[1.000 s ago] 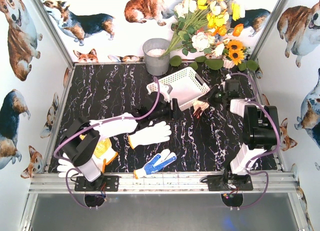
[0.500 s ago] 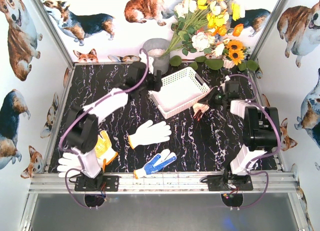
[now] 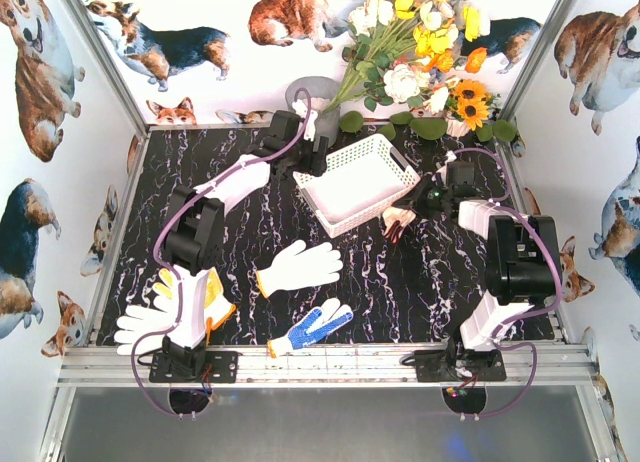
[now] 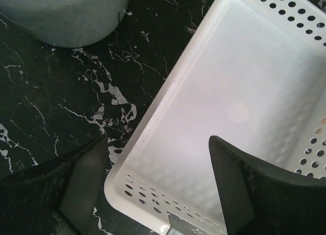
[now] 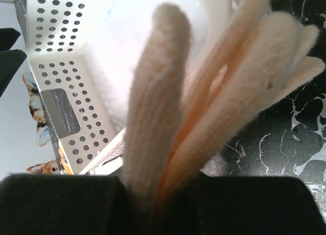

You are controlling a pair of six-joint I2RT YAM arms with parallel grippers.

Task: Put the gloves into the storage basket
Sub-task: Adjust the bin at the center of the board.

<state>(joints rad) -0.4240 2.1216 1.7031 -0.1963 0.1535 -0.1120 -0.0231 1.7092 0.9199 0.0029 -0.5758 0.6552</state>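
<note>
Right wrist: right gripper [image 5: 153, 194] pinching a glove [image 5: 244, 92] by the basket [image 5: 56, 67] — I should clear the rim before dropping. Left gripper [image 4: 155, 143] wide, empty.

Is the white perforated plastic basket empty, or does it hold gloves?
Empty: the white perforated plastic basket shows only its bare floor in the top and left wrist views.

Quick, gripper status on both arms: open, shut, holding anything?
Left gripper: open, holding nothing, fingers either side of the storage basket wall.
Right gripper: shut on a pale glove.
</note>
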